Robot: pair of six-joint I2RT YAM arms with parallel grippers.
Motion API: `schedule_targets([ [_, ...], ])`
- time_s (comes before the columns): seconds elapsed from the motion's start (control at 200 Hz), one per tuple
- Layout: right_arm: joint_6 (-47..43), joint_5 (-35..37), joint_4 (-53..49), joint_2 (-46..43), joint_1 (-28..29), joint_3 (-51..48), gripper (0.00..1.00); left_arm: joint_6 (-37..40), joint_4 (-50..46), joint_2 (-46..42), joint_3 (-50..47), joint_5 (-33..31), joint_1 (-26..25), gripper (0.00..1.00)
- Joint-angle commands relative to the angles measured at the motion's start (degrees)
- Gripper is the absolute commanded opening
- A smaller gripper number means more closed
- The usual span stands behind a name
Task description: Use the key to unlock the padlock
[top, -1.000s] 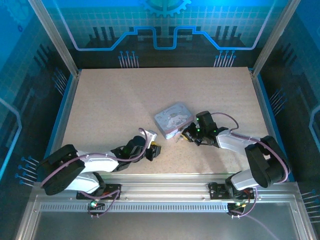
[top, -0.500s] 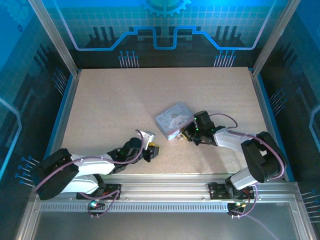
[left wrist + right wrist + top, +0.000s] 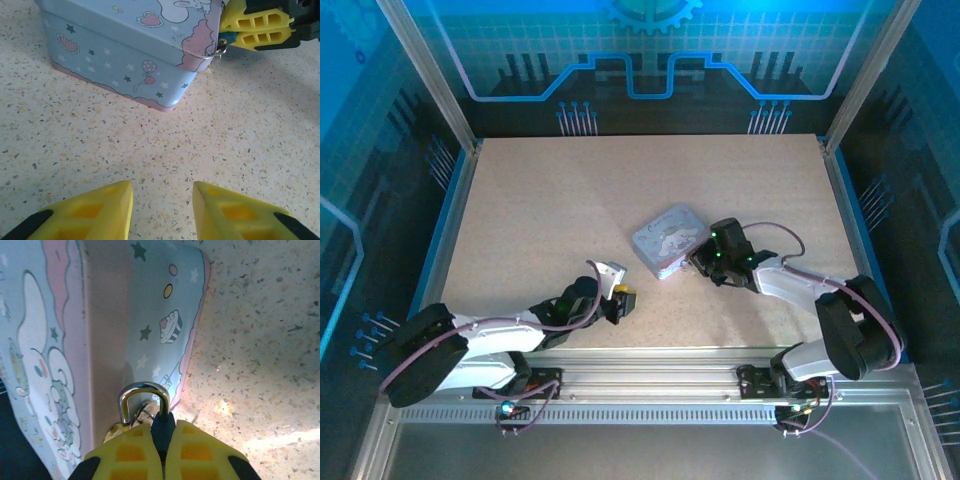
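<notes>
The padlock [image 3: 145,386] hangs at the tin's [image 3: 668,238] right, left tool [image 3: 161,186] before them.

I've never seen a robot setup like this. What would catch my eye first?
A pastel cartoon tin sits mid-table. At its right corner the right hand, its yellow fingers shut, pinches a key by a tiny padlock at the tin's clasp. The left hand is open, low near the front edge, pointing at the tin.

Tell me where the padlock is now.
In the right wrist view the padlock sits bottom centre, at the right gripper's fingertips, its shackle against the side of the tin. The left wrist view shows it top right, at the tin's corner.
</notes>
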Motion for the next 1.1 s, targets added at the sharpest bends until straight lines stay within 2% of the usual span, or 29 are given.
schedule_targets([
  [0.0, -2.91, 1.02, -4.23, 1.91, 0.08, 2.74, 0.0, 0.13, -0.92, -1.26, -1.11, -0.9, 0.39, 0.37],
  [0.26, -11.15, 5.96, -17.42, -2.23, -0.12, 7.2, 0.0, 1.3, -5.05, -4.95, -0.93, -1.98, 0.47, 0.38],
  [0.42, -15.98, 8.8, -24.27, -7.83, -0.5, 8.27, 0.0, 1.96, -13.23, -8.17, 2.11, -2.86, 1.83, 0.39],
  [0.56, -19.89, 8.59, -28.26, -12.1, 0.52, 8.77, 0.0, 0.91, -24.15, -11.09, 7.09, -3.99, 5.18, 0.44],
  [0.64, -21.12, 8.45, -30.0, -11.89, 3.65, 10.33, 0.0, -0.73, -29.17, -12.54, 9.38, -4.93, 7.94, 0.53],
  [0.84, -22.13, 8.54, -31.02, -1.96, 18.13, 20.85, 0.0, -7.54, -41.98, -14.91, 14.6, -8.38, 15.06, 0.8],
  [0.95, -23.33, 3.23, -29.33, 8.1, 24.22, 29.0, 0.0, -10.11, -46.2, -16.21, 15.71, -9.52, 17.73, 0.98],
  [1.095, -25.13, -5.31, -26.14, 21.28, 27.68, 38.67, 0.0, -13.11, -51.92, -18.93, 16.47, -12.72, 20.13, 0.99],
])
